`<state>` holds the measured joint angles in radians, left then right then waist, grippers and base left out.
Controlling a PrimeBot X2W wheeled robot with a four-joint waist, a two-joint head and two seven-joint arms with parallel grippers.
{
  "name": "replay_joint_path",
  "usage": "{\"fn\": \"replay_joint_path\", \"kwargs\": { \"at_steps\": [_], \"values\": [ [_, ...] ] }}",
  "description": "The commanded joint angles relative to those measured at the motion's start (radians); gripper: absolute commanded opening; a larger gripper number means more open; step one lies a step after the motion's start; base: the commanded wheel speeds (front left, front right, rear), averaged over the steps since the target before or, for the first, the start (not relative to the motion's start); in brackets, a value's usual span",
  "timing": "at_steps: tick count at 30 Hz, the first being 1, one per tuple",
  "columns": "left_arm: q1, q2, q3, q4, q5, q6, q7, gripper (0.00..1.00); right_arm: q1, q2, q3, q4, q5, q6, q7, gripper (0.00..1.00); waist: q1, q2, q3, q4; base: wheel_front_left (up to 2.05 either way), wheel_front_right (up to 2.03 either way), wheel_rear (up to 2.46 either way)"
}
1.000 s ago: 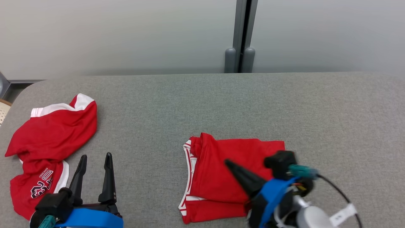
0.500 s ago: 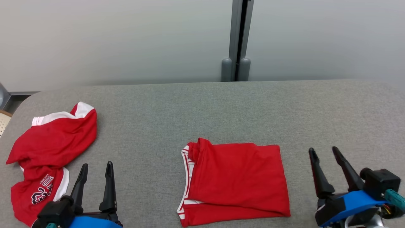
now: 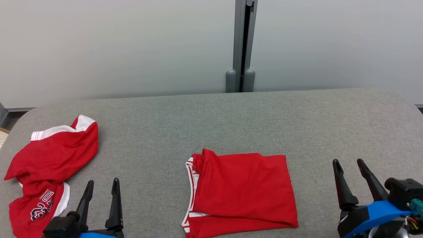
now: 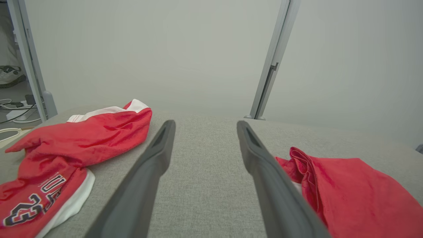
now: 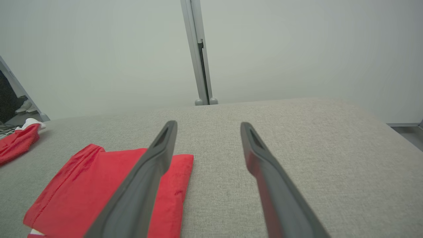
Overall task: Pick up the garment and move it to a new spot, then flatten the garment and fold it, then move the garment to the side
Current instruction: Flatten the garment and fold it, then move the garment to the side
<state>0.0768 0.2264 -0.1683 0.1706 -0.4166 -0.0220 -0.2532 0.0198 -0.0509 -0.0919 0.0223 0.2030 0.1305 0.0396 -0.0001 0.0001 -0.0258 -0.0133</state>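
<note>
Red crumpled jersey (image 3: 53, 155), left of folded garment (image 3: 243, 188), reads "23" (letters unclear).

This looks like a lab or test room, not a home. A broad counter (image 3: 211, 115) with rounded corners, covered in plain grey fabric, stands against bare, pale wall panels (image 3: 115, 46). These are joined by a grey metal post (image 3: 243, 43) at the far side. At the far left, past the counter's edge, loose cables (image 4: 13, 110) lie on a grey floor beside another metal post (image 4: 28, 59).
</note>
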Motion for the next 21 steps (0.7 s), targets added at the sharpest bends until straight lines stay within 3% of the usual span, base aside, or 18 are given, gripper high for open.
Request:
{"fn": "replay_joint_path", "kwargs": {
  "at_steps": [1,21],
  "values": [
    [0.006,0.005,0.001,0.002,-0.001,0.004,0.002,1.0,0.011,0.0,-0.002,0.003,-0.004,0.001,0.002,1.0,0.0001,-0.0001,-0.001,-0.003,0.0,0.0,0.0],
    [-0.027,0.017,-0.01,0.006,-0.009,0.022,0.022,1.0,-0.014,0.001,0.008,0.039,0.008,0.001,0.02,1.0,0.0001,-0.0001,0.013,0.001,0.0,0.0,0.0]
  ]
}}
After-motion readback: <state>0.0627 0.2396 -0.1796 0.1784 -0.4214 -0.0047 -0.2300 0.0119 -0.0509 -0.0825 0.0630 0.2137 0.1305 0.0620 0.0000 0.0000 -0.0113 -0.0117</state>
